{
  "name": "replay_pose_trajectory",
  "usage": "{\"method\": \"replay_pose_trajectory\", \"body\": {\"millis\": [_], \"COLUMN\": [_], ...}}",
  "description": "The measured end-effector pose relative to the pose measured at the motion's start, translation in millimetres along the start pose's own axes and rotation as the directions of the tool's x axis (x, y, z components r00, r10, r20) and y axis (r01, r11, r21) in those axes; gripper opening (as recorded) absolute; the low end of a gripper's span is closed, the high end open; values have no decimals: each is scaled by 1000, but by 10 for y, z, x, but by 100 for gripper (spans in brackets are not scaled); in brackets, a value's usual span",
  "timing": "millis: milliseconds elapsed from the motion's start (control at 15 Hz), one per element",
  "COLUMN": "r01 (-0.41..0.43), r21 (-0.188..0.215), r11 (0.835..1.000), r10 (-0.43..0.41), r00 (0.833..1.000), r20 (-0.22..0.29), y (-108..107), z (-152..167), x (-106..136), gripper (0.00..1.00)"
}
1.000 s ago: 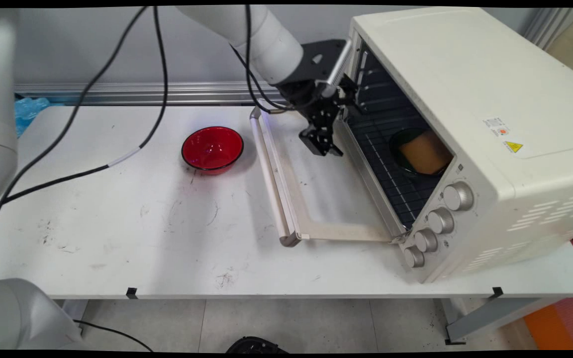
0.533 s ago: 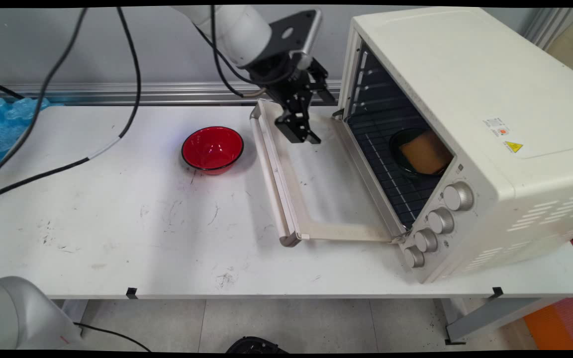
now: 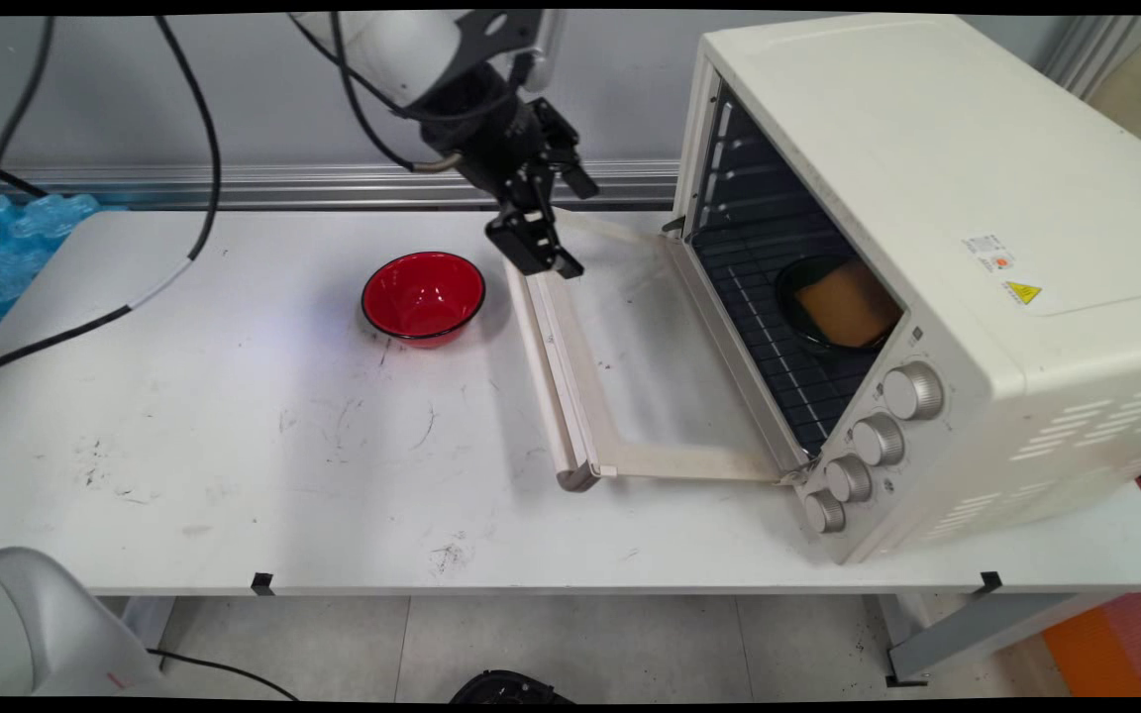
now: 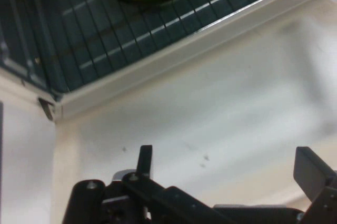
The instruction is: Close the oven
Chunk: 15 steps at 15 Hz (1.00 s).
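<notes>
While jaws apart, claw (image 3: 543,241) hovers empty above oven door (image 3: 620,356) far edge.

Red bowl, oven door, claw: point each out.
red bowl (image 3: 423,295), main view, inner bottom.
oven door (image 3: 630,366), main view, glass pane.
claw (image 4: 226,163), hand view, midway between its open fingertips.
</notes>
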<state>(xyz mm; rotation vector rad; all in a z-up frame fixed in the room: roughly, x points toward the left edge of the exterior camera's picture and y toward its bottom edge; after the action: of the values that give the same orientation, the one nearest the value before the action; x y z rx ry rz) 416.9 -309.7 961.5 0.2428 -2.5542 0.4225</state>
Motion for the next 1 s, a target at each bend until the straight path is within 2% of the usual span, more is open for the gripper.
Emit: {"method": "replay_pose_trajectory", "body": {"millis": [400,1000], "r01": [124,280], "r21": [-17,0], "r11": [992,960], "r10": [-124,-278], "r00": [992,956], "r20": [34,89], "y": [139,285], "z": [-294,-480], "x": [-215,-519], "gripper": [100,100]}}
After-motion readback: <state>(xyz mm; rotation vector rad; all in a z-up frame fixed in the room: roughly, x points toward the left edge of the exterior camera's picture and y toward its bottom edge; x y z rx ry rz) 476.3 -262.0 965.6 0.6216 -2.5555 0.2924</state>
